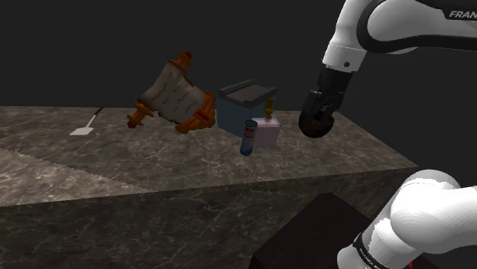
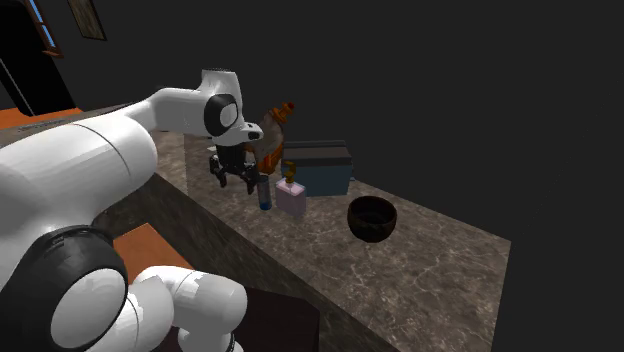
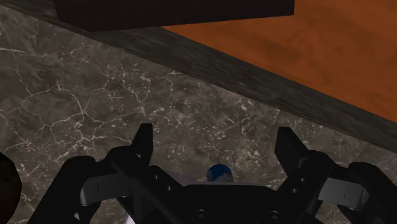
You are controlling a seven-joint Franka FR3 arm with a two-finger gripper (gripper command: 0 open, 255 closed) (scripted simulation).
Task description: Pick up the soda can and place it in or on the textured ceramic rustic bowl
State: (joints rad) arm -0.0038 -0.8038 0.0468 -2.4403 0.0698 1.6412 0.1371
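spatula (image 1: 84,127): white, lying flat at the left end of the counter (image 1: 153,168), near its far edge.
scroll (image 1: 172,99): orange ends, propped at a slant along the far edge.
blue box (image 1: 244,103): dark lid, by the far edge just right of the scroll.
can (image 1: 249,137): blue, standing in front of the blue box, touching or just beside a pale box (image 1: 266,132); not held.
gripper (image 1: 315,122): above the counter near the can. Its fingers (image 3: 143,140) are spread wide and grip nothing; the wrist view shows the can's top between them.
bowl (image 2: 372,218): dark, on the counter beyond the pale box, apart from it.
risk: the can is hemmed in by both boxes. A descending finger could land on the pale box or clip the rim and topple the can. A shallow pinch on the round wall might slip on the way to the bowl.
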